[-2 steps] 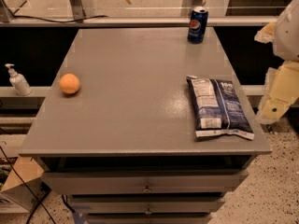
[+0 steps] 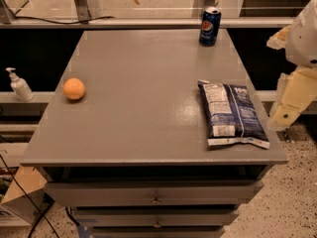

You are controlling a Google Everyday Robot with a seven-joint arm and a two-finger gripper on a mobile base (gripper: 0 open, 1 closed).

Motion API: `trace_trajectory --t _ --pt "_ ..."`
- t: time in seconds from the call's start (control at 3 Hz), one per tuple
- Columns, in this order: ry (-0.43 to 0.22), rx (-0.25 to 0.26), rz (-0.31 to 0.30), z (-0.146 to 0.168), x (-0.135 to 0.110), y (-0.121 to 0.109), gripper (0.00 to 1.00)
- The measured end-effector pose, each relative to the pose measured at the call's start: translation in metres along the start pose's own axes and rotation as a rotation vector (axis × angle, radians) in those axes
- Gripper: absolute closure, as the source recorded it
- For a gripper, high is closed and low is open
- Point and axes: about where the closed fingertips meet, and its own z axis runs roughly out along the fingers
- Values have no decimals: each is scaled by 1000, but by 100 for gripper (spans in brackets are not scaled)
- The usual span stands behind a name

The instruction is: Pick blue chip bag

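- One blue chip bag, flat on the table at its near right corner, label panel up; just beside the gripper, on its tabletop side.
- Gripper off the table's right edge, clear of the bag; jaws apart or together, cannot tell.
- Bag's long axis far-to-near, roughly parallel to the edge nearest the jaws; probably a short sideways reach, then a grasp across the narrow width.
- One arm, so no nearer hand to choose.
- One Pepsi can, upright, farther off; one orange, well apart across the table.
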Motion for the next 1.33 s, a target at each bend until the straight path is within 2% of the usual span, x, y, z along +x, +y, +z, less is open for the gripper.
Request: trace_trajectory --t 0.33,0.67,1.33 --pt "-79 -53 11 33 -5 -9 0" --pt "-140 -118 15 89 -13 -19 0" --pt "-139 -201 30 149 -16 -21 0"
